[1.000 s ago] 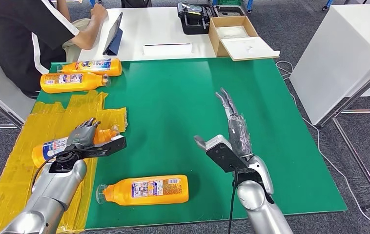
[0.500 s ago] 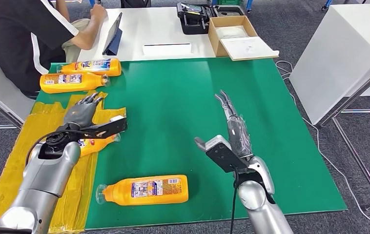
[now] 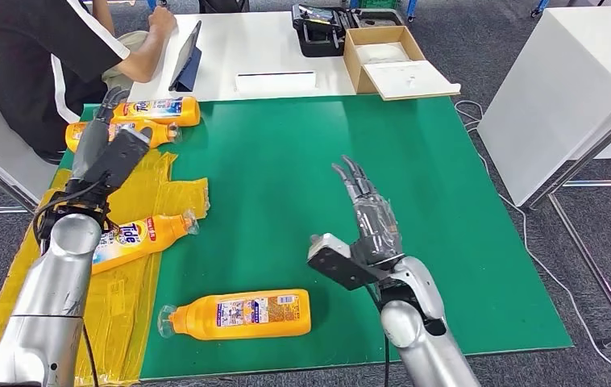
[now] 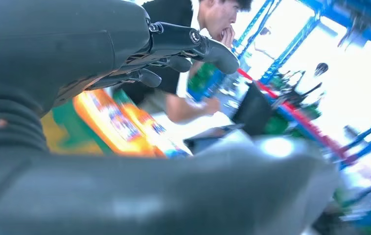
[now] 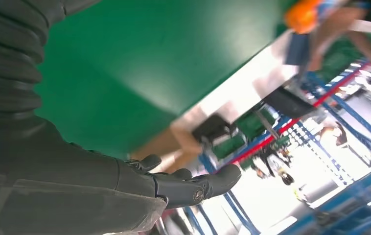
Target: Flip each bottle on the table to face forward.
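My left hand [image 3: 109, 149], fingers spread and empty, has let go of the near-left bottle [image 3: 137, 239] and risen high above the yellow tape; the near bottle on the green counter is still to be turned. My right hand [image 3: 367, 222] hovers spread. Green counter [image 3: 286, 177], yellow tape, a person seated beyond.

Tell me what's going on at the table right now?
The robot is turning orange bottles label-up on a green mat. Its left robot hand is raised high above the yellow tape, holding nothing. One bottle lies on the yellow tape with its front logo showing; the near bottle lies on the mat, its fine-print label up. The right robot hand hovers open mid-table.
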You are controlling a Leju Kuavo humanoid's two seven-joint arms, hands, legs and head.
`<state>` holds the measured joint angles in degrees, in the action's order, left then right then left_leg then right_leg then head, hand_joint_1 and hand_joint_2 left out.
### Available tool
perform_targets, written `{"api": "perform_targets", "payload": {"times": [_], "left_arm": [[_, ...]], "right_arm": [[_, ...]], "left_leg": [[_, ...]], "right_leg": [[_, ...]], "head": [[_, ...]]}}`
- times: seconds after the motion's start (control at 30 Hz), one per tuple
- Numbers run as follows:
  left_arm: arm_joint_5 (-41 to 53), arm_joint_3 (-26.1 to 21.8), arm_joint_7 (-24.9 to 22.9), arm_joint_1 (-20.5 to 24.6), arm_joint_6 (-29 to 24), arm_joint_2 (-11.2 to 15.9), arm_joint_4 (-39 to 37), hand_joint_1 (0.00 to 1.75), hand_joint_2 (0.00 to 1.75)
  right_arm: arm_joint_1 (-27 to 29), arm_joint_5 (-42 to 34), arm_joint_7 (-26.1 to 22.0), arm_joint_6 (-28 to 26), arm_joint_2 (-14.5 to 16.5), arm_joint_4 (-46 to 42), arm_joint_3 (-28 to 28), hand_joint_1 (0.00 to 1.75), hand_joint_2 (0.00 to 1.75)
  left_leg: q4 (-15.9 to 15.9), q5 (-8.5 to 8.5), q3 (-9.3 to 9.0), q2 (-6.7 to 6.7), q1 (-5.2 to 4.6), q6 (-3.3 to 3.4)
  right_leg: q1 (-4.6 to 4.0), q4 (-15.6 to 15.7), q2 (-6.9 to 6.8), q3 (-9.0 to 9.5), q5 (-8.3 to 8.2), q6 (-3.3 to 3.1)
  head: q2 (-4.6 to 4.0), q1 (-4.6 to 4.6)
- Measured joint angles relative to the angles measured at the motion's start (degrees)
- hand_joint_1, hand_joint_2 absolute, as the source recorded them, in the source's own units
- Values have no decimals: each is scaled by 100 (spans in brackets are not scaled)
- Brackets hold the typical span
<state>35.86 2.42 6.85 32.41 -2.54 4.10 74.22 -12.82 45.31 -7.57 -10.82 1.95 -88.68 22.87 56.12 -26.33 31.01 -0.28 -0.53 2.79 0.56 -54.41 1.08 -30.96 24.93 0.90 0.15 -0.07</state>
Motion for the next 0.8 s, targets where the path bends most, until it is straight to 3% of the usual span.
{"api": "perform_targets", "payload": {"times": [0.13, 0.37, 0.67, 0.8], "left_arm": [[-905, -133, 321, -267, -245, -151, 18, 0, 175], [-1498, -181, 589, -443, -340, -323, -280, 0, 175], [-1550, -238, 616, -466, -365, -361, -441, 0, 175], [-1689, -273, 623, -469, -367, -364, -514, 0, 175]], "right_arm": [[-224, 793, 228, 64, -111, 222, 650, 0, 175], [-588, 701, 262, 750, -449, 457, 1548, 0, 175], [-822, 652, 281, 877, -617, 570, 1881, 0, 175], [-1024, 463, 227, 1205, -680, 620, 2071, 0, 175]], "left_leg": [[0, 0, -1, -6, 0, 0], [0, 0, 4, -3, -2, 0], [1, 0, 5, -4, -2, 0], [1, 0, 5, -2, -2, 0]], "right_leg": [[0, 1, -2, -3, 0, 0], [0, 0, -1, -2, 0, 0], [0, 0, -2, -3, 0, 0], [0, 0, -1, -3, 0, 0]], "head": [[0, -1], [0, 1], [0, 1], [0, 0]]}}
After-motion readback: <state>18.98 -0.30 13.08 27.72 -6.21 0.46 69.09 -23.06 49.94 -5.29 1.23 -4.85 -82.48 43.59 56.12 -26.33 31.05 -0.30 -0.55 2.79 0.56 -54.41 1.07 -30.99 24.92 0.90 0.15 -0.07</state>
